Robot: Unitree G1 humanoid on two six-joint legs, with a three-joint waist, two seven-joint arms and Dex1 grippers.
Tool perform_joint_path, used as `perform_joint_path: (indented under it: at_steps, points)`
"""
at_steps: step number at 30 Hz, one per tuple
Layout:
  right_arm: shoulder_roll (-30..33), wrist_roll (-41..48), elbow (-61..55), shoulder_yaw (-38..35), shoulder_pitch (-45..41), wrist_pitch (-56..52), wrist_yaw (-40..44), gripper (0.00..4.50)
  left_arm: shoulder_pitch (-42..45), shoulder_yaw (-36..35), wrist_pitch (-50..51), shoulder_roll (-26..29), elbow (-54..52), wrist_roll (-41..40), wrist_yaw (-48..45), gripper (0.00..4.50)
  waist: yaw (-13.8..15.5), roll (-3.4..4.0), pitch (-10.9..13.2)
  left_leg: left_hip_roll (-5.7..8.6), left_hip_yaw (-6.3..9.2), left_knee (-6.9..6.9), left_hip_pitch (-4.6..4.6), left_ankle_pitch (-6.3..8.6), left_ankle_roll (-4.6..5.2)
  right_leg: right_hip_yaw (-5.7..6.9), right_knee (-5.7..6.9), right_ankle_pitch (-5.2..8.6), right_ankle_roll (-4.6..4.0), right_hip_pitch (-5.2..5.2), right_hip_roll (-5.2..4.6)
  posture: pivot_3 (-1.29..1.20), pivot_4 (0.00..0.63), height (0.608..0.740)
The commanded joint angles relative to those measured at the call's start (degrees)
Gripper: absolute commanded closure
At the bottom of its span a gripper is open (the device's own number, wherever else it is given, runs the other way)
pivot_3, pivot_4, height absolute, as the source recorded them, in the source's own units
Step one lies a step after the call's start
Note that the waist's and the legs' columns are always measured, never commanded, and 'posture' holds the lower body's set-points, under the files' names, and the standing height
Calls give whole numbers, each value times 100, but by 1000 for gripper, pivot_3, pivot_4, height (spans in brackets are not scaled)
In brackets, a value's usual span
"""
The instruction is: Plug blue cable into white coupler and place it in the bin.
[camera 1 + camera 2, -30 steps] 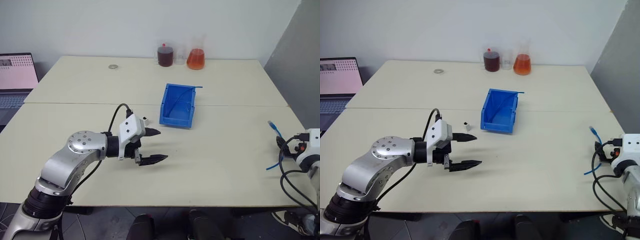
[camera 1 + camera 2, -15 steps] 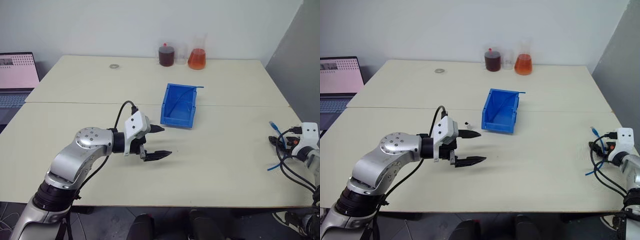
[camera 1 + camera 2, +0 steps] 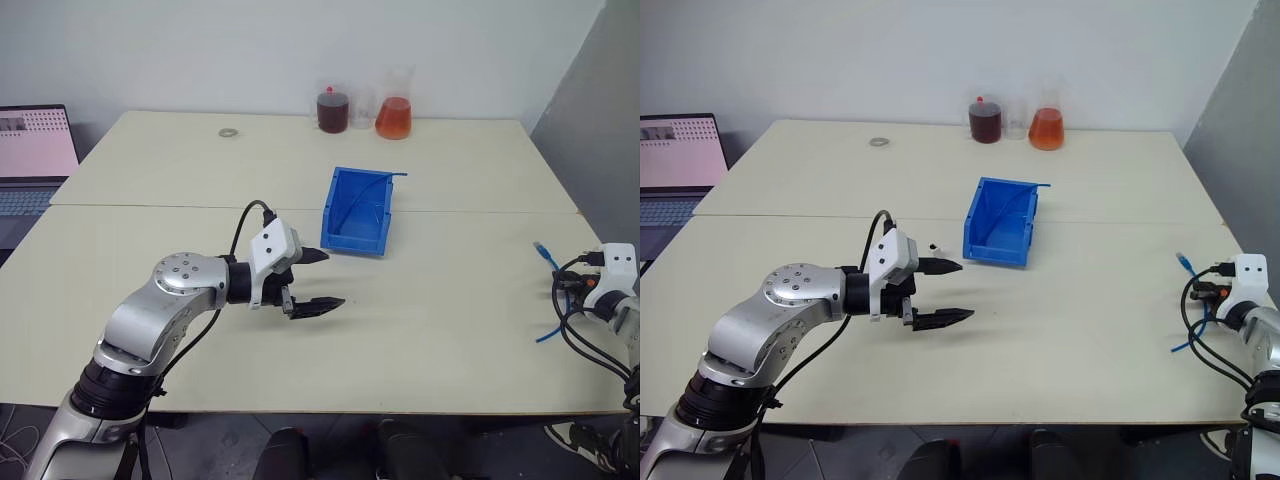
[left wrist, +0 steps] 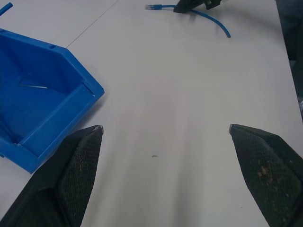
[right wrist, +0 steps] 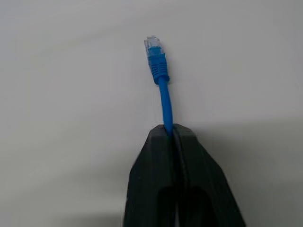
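Head view: my left gripper (image 3: 940,292) hovered spread wide over the table (image 3: 1060,330), the white coupler (image 3: 933,247) just beyond, the bin (image 3: 1000,222) nearby.

Right wrist view: my right gripper (image 5: 171,135) pinched the blue cable (image 5: 163,97) (plug end lying ahead).

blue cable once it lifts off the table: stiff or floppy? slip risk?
Likely floppy: the blue cable is thin and already curves on the table. Probably very light. The right tool is shut on the cord a short way behind the plug, so that end may droop only slightly; the smooth jacket could slide if tugged.
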State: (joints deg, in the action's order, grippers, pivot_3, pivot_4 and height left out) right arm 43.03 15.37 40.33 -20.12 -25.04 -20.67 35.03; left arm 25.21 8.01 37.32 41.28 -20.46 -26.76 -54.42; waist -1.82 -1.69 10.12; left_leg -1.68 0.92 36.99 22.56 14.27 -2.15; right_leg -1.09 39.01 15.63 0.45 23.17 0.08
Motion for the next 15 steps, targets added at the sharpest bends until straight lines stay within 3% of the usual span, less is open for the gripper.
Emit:
perform_joint_path:
  at_steps: [1, 8, 15]
  points:
    - [137, 131, -188, -60, -56, -75, 263, 4467, 64, -183, 42, -10, -185, -134, 6, 0, -1, 0, 0, 0, 0, 0, 0, 0, 0, -1, 0, 0, 0, 0, 0, 0, 150, 740]
    - [332, 250, -817, 32, 60, -267, 857, 4467, 96, -295, 127, -46, -212, -373, -71, 0, 3, 5, 3, 0, 0, 0, 0, 0, 0, 0, 0, 0, 0, 0, 0, 0, 150, 740]
    - [1188, 561, -3120, 615, 513, -941, 2320, 4467, -199, -554, 216, 262, -414, -753, -439, 0, -9, 34, 20, -1, 3, -1, 2, 0, 0, 3, 0, 0, 1, 2, 0, 0, 150, 740]
